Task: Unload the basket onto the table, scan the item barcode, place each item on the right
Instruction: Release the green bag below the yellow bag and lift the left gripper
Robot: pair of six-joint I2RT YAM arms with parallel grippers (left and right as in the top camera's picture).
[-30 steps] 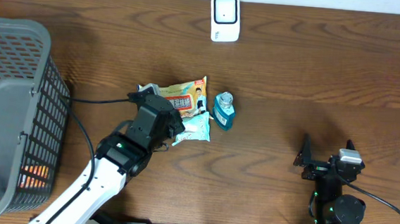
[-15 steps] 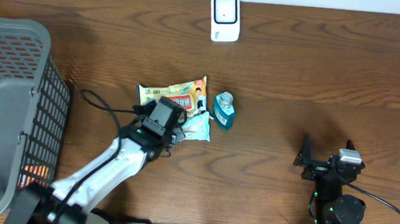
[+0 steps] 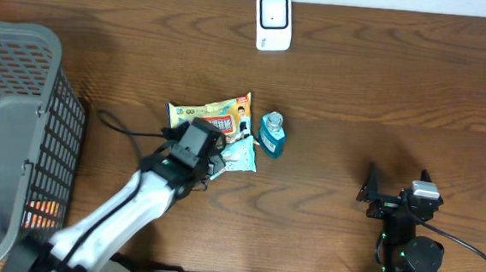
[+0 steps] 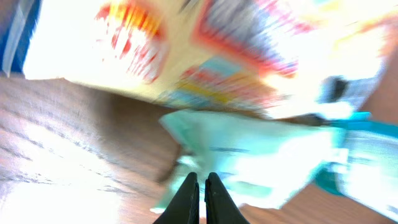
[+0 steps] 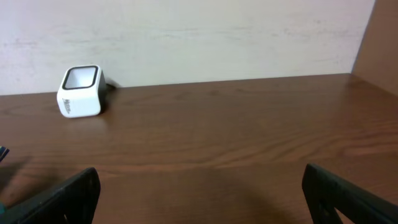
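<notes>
basket (image 3: 64, 141) overhead only; scanner (image 3: 273, 21) right-wrist too

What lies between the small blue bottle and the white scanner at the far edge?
Nothing; the overhead view shows only bare table between the blue bottle and the white scanner.

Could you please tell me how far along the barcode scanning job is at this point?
Nothing scanned yet: the scanner stands alone at the far edge. In hand: left gripper shut at the pale green packet, grip unclear. Remaining: lift, present barcode.
</notes>
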